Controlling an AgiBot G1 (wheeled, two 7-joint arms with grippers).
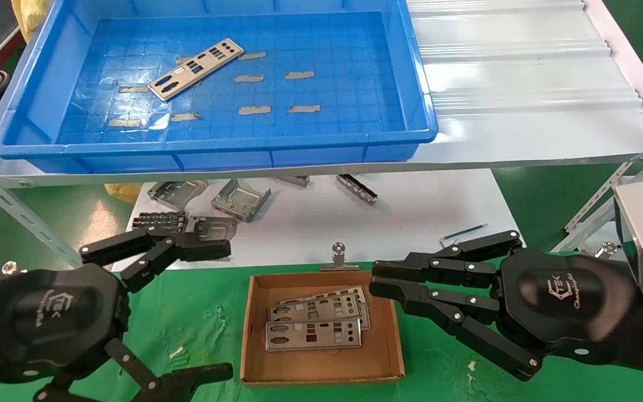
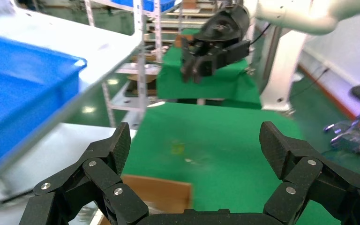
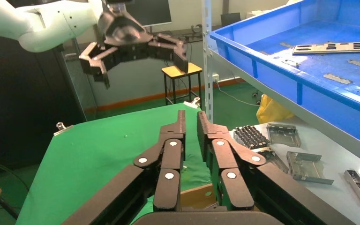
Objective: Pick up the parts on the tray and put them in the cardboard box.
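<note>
One silver punched plate (image 1: 196,68) lies tilted in the blue tray (image 1: 215,146) on the shelf; it also shows in the right wrist view (image 3: 335,47). The cardboard box (image 1: 321,365) sits on the green mat and holds three overlapping plates (image 1: 316,324). My left gripper (image 1: 215,310) hangs wide open and empty to the left of the box, also seen in its own wrist view (image 2: 194,140). My right gripper (image 1: 374,279) is at the box's far right corner, its fingers (image 3: 180,126) almost together with nothing between them.
Folded grey metal brackets (image 1: 240,198) and a black comb-like part (image 1: 157,220) lie on the white sheet under the shelf. A binder clip (image 1: 339,257) sits just behind the box. A white corrugated sheet (image 1: 522,72) covers the shelf right of the tray.
</note>
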